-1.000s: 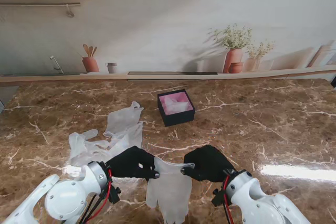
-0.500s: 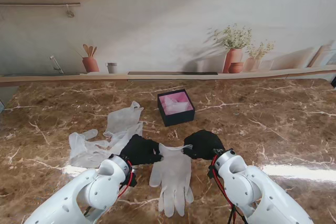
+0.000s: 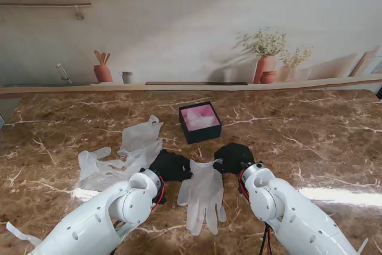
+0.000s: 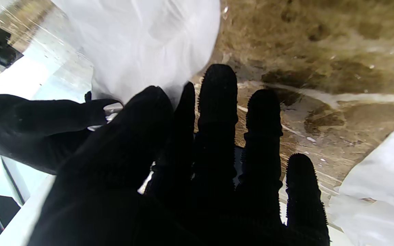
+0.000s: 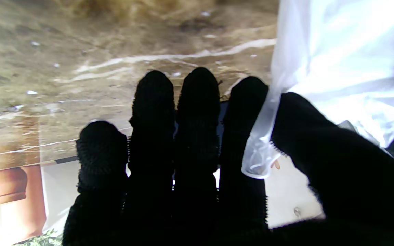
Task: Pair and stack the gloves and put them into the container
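A translucent white glove (image 3: 203,192) lies on the table, its cuff held between my two black hands, fingers pointing toward me. My left hand (image 3: 172,165) pinches one cuff corner, and the glove (image 4: 142,44) shows past its thumb in the left wrist view. My right hand (image 3: 234,157) pinches the other corner; the right wrist view shows the cuff edge (image 5: 268,136) caught between thumb and forefinger. A small black container (image 3: 200,122) with a pink lining stands farther from me, with something white inside. More white gloves (image 3: 122,156) lie crumpled to the left.
The brown marble table (image 3: 310,141) stretches to the right. A ledge (image 3: 197,85) at the back carries terracotta pots and plants.
Both hands have carried the held glove away from me, toward the container. The arms now reach farther over the table.
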